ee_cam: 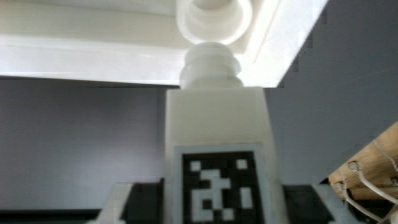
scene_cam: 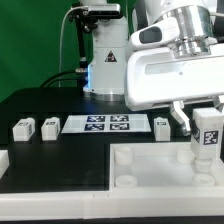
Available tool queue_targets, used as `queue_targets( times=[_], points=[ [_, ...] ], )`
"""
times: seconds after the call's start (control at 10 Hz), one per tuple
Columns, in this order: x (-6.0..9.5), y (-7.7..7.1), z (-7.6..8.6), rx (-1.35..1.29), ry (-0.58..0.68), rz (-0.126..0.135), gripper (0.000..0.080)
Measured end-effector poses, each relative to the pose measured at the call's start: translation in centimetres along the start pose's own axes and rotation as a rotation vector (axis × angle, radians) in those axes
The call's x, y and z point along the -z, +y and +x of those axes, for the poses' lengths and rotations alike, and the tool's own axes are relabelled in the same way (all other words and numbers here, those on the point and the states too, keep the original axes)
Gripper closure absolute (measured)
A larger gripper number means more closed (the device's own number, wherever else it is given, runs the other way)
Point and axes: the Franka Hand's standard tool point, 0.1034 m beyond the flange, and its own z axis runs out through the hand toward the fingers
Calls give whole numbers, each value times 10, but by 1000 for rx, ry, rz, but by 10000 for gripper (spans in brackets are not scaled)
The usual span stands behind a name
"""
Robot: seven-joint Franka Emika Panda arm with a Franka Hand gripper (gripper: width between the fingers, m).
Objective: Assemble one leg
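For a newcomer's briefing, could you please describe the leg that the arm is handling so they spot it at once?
Start at the large white slab in the foreground of the black table. At its corner on the exterior view's right, the leg stands upright in the gripper. The other three legs sit loose beside the marker board.

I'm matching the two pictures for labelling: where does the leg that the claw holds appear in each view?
Exterior view: the leg stands upright at the exterior view's right, its tag facing the camera, just over the white slab.
Wrist view: the leg fills the middle, its knobbed tip pointing toward the white slab.
Shared landmark: the white slab.
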Motion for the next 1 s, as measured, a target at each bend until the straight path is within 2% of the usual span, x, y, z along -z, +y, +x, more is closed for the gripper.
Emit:
queue_targets(
  times=[0.5, 0.8, 1.0],
  points=[
    [-13, -5, -19, 5, -17, 7, 509],
    [-18, -1, -26, 9, -26, 2, 509],
    [-19, -3, -25, 7, -4, 0, 509]
  ],
)
